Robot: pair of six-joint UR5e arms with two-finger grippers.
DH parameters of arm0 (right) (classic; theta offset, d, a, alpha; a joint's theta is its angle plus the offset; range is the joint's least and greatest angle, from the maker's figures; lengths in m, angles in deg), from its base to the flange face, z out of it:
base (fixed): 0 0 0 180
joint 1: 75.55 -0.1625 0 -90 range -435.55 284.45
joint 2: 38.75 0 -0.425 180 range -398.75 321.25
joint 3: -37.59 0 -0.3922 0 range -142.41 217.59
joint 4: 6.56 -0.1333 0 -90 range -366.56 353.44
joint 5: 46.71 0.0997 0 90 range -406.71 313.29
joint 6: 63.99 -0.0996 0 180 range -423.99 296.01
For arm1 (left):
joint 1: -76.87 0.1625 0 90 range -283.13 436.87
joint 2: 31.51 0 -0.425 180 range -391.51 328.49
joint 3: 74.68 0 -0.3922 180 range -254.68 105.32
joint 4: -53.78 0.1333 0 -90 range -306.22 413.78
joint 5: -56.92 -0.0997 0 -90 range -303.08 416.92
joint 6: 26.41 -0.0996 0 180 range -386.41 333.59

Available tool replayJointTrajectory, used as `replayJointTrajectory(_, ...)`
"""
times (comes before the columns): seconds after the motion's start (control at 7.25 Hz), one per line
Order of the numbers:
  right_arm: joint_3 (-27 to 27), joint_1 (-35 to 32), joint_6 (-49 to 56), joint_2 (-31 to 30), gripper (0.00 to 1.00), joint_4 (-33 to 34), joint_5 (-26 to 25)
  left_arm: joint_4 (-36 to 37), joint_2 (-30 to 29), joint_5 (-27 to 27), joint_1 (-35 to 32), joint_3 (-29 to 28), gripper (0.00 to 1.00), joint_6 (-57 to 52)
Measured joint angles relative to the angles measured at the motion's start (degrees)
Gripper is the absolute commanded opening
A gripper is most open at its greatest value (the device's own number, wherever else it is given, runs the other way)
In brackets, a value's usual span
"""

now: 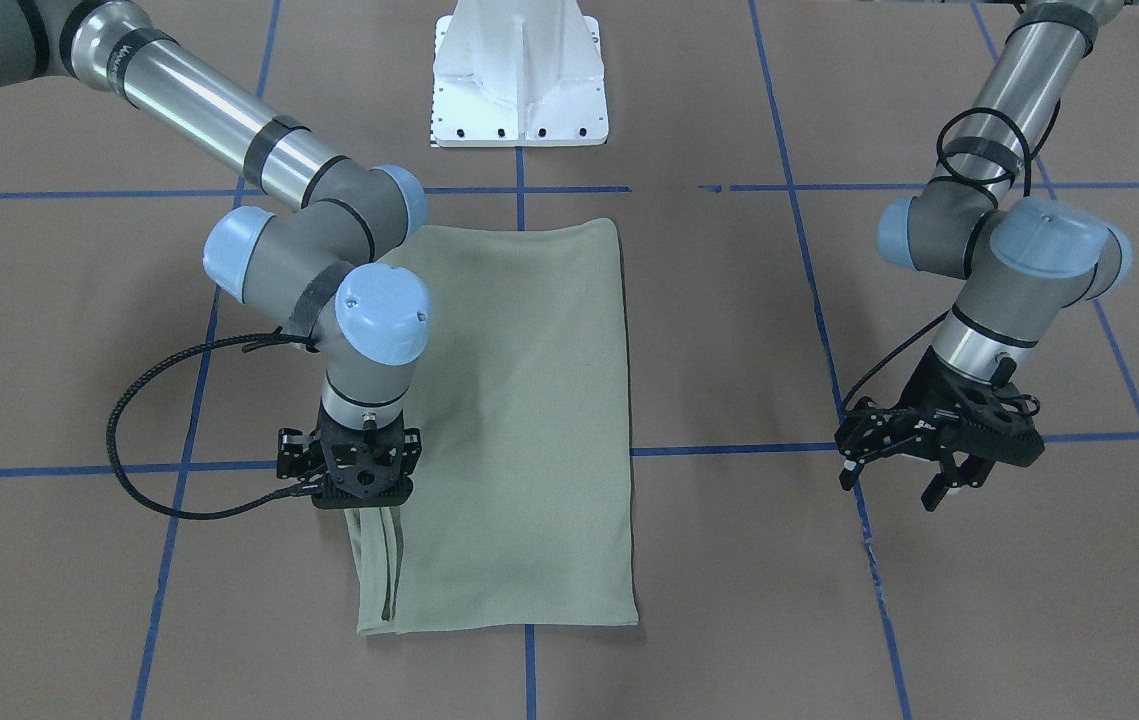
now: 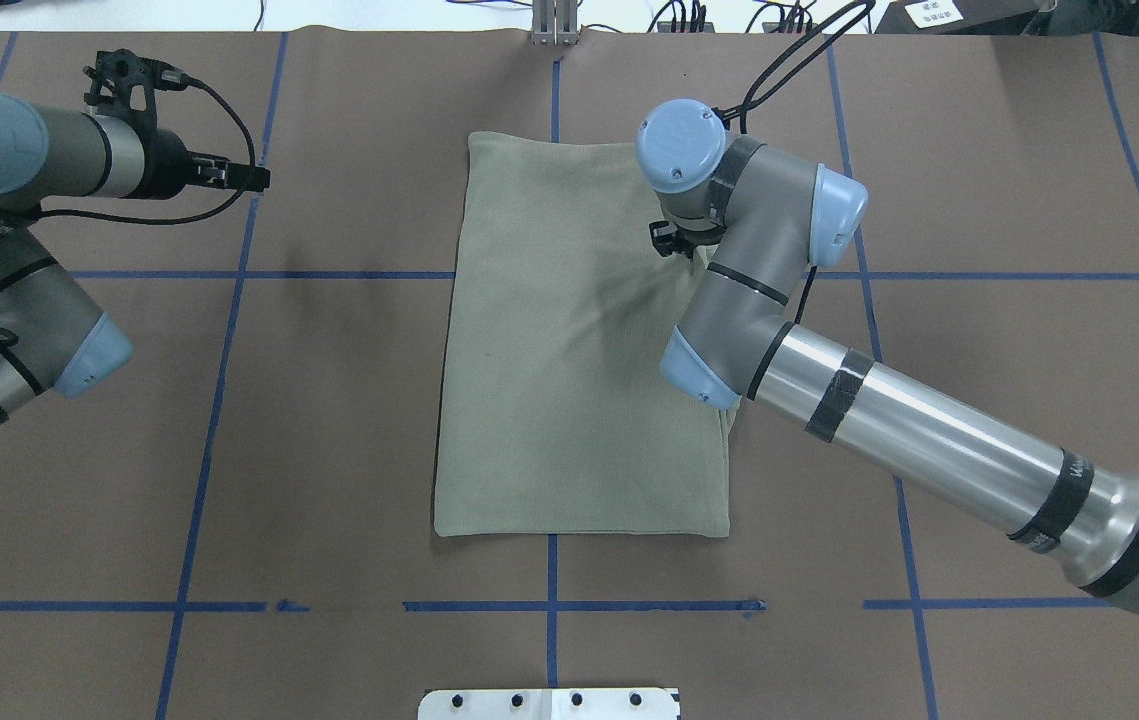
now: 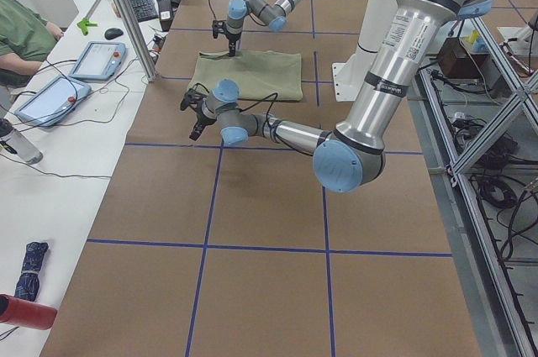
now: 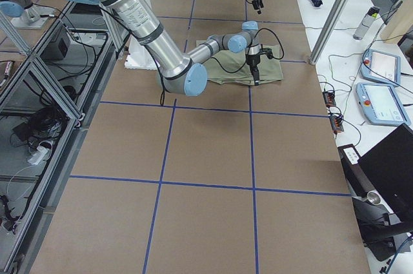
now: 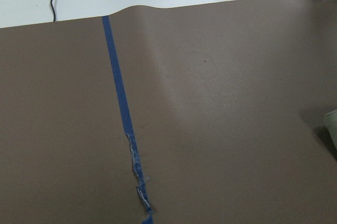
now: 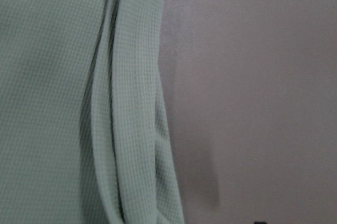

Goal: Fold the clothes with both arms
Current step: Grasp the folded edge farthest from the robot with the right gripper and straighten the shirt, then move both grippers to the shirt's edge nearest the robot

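The sage-green shirt (image 1: 519, 400) (image 2: 569, 400) lies folded into a tall rectangle at mid-table, with stacked layered edges along my right side (image 6: 126, 129). My right gripper (image 1: 364, 495) (image 2: 667, 240) points straight down at that layered edge near the far corner. Its fingers are hidden under its body and wrist, so I cannot tell whether they hold cloth. Faint creases run toward it. My left gripper (image 1: 904, 485) (image 2: 254, 178) hovers open and holds nothing over bare brown table, well off the shirt's other side. The left wrist view catches only a sliver of the shirt (image 5: 331, 129).
Blue tape lines (image 1: 729, 450) grid the brown paper table cover. The white pedestal base (image 1: 519, 80) stands at the robot's edge behind the shirt. A person's sleeve (image 3: 21, 34), tablets (image 3: 92, 59) and a metal post (image 3: 126, 13) are at the far side.
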Motion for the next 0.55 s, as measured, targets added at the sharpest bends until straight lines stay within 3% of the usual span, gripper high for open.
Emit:
replayJointTrajectory(0.28, -0.3, -2.1, 0.1, -0.4, 0.88, -1.1, 0.7, 0.0, 0.0, 0.0, 0.0, 0.1, 1.0, 0.0)
replayJointTrajectory(0.55, -0.7, -4.1, -0.1, -3.0, 0.99, -5.1, 2.1, 0.0, 0.0, 0.0, 0.0, 0.6, 1.0, 0.1)
